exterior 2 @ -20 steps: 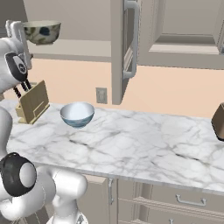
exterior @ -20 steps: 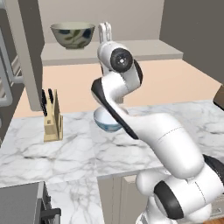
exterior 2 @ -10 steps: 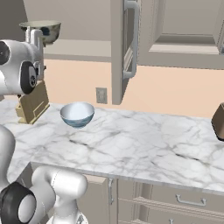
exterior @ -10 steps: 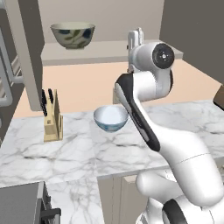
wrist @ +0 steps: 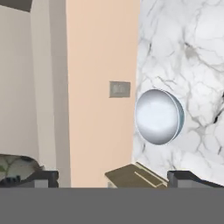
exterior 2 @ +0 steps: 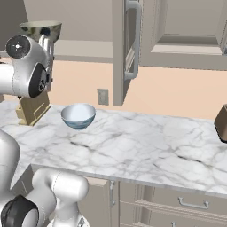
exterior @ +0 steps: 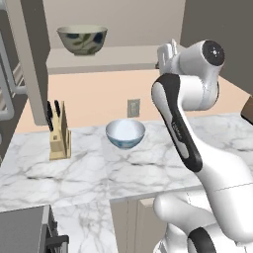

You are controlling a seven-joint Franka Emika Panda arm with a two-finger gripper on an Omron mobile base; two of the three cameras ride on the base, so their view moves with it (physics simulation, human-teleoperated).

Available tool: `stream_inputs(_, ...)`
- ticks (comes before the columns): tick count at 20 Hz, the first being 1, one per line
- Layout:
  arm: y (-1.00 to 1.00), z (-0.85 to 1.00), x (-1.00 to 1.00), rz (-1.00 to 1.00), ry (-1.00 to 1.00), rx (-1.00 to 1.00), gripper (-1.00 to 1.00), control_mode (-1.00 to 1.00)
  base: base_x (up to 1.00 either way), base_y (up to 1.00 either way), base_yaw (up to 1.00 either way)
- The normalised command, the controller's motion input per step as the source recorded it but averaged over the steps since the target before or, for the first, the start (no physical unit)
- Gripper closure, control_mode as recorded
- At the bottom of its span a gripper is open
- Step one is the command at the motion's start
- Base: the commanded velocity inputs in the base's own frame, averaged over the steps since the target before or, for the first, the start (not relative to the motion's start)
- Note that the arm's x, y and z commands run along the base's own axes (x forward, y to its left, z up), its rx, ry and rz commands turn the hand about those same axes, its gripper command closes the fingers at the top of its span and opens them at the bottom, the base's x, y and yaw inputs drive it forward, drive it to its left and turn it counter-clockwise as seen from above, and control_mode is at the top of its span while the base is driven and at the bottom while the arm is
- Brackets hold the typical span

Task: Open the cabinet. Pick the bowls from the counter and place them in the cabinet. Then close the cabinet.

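Nearest to the base, the long white marble counter with grey veins (exterior: 148,168) is seen, laid on beige lower cabinets with drawers (exterior 2: 177,204). On the marble, 1 pale blue-white round ceramic bowl (exterior: 125,133) stands upright, well apart from the front edge and near the wall. To its left in the left base view, 1 light wooden knife block with dark handles (exterior: 59,133) is placed; a free strip of marble lies between them. At the far right end of the counter, 1 dark brown object (exterior 2: 221,124) is partly cut by the frame, and it cannot be told what it is.

Behind the bowl, 1 small grey wall outlet (exterior: 133,107) is fixed on the peach wall. Above it, the wide grey-beige wall cabinet (exterior: 113,62) is open: its left door (exterior: 29,59) and its right door with a long metal bar handle (exterior 2: 128,44) are both swung outward. On the beige cabinet floor, 1 olive-beige ceramic bowl with dark leaf marks (exterior: 82,39) is set, toward the left side. So 2 bowls are counted in total.

The white two-finger gripper (exterior: 167,52) is held high, just before the cabinet floor edge, right of the olive bowl and well above the blue-white one. In the hand view its 2 dark fingertips (wrist: 186,178) are seen far apart, with nothing between them.
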Motion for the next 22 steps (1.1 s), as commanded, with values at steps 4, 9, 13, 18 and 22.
stream_inputs(4, -0.06, -0.44, -0.16, 0.11, 0.09, -0.04, -1.0, -1.0, 0.0, 0.0, 0.0)
stream_inputs(9, -0.06, -0.45, -0.07, 0.09, 0.05, -0.08, -1.0, -1.0, 0.0, 0.0, 0.0)
stream_inputs(13, -0.07, -0.46, -0.16, 0.04, 0.06, -0.08, -1.0, -1.0, 0.0, 0.0, 0.0)
stream_inputs(18, -0.12, -0.46, -0.01, 0.02, 0.12, -0.06, -1.0, -1.0, 0.0, 0.0, 0.0)
stream_inputs(22, -0.13, -0.47, 0.0, 0.04, 0.15, -0.02, -1.0, -1.0, 0.0, 0.0, 0.0)
